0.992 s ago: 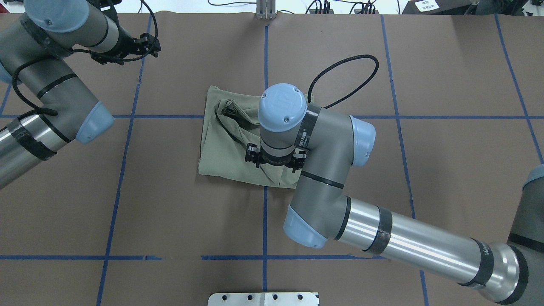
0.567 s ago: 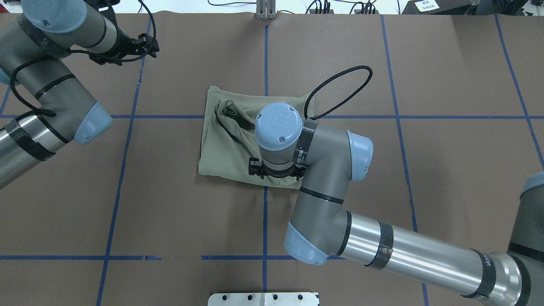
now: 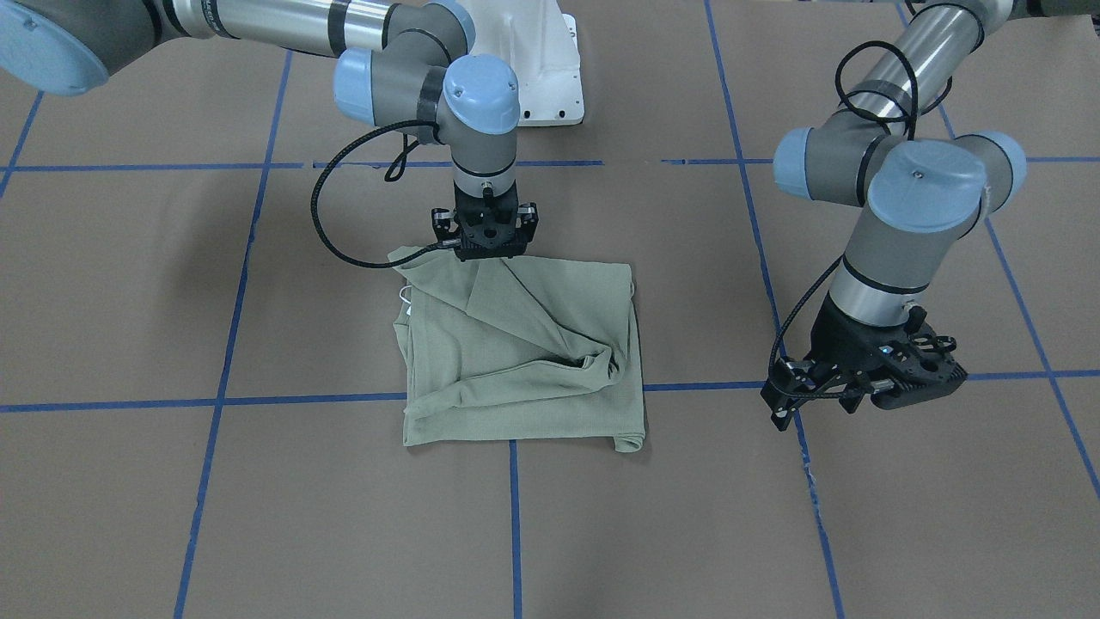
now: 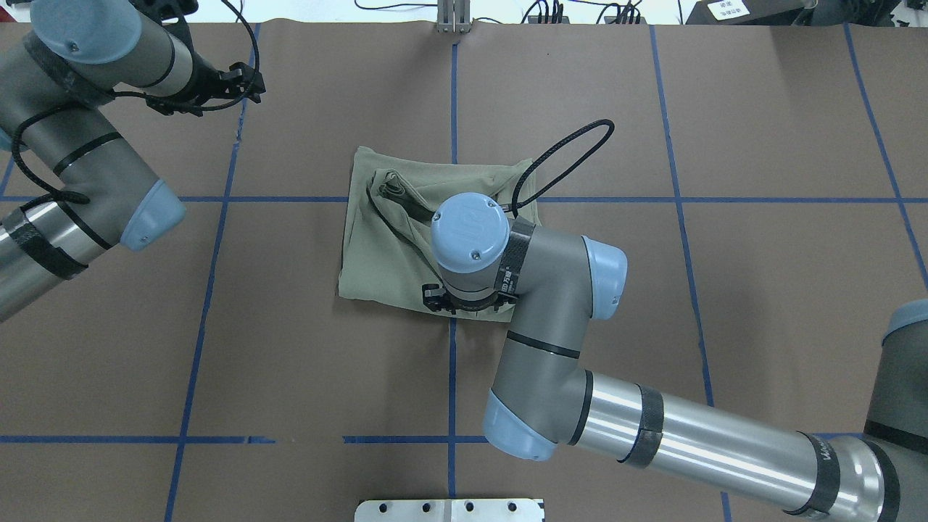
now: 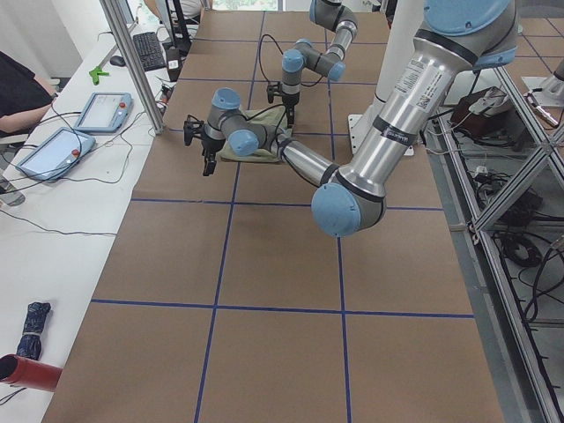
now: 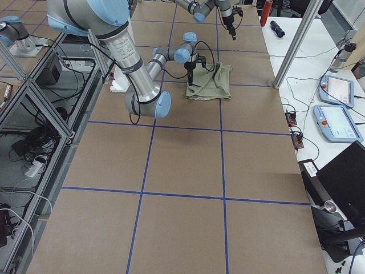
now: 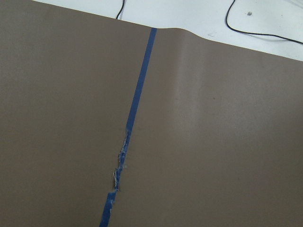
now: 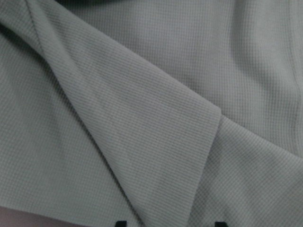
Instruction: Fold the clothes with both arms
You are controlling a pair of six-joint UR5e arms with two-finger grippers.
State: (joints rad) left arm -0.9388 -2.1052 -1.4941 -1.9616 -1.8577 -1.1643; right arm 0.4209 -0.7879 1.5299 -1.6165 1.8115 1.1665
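The sage-green shirt [image 3: 533,344] lies folded into a rough rectangle at the table's middle, with a sleeve lying diagonally across its top [image 4: 384,246]. My right gripper [image 3: 486,249] points straight down on the shirt's edge nearest the robot. In the overhead view its wrist hides the fingers [image 4: 467,308]. The right wrist view is filled with knit fabric [image 8: 151,118], with two black fingertips [image 8: 121,223] apart at the bottom edge. My left gripper [image 3: 859,391] hangs open and empty over bare table, well away from the shirt [image 4: 243,80].
Brown paper with blue tape lines [image 4: 210,290] covers the table. The white base pedestal [image 3: 537,77] stands behind the shirt. The table's far edge carries cables [image 4: 551,11]. Tablets [image 5: 101,110] and a person sit beyond that edge.
My right arm has moved across the shirt toward the robot, to the shirt's near edge. My left arm has drifted slightly outward. The shirt has not visibly moved.
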